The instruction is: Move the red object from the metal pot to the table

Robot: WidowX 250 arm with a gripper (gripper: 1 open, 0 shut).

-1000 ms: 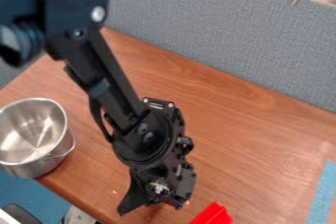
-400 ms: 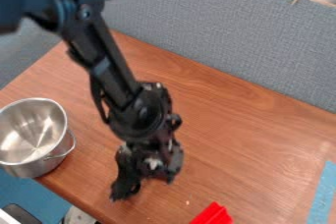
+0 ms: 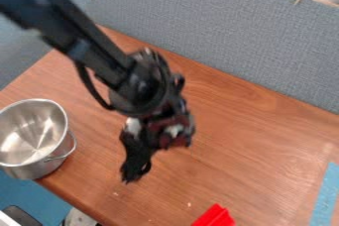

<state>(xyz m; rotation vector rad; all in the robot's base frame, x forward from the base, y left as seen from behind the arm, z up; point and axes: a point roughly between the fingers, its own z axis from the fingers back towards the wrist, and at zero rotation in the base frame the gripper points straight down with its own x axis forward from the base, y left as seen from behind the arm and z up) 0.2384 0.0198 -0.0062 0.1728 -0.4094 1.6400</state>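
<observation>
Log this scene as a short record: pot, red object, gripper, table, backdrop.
pot: steel pot at the table's left edge, nothing visible inside
red object: red bar on the table at the bottom edge of the picture, partly cut off
gripper: gripper open, holding nothing, apart from the bar, between pot and bar
table: reddish-brown wood table
backdrop: grey-blue fabric panel

Single camera, high oblique view down across table (image 3: pixel 252 121), facing grey-blue fabric wall panel (image 3: pixel 225 22); mid-range, arm (image 3: pixel 106 52) centre-frame, no second view

One pot (image 3: pixel 32 138), one red bar (image 3: pixel 212 215)
</observation>
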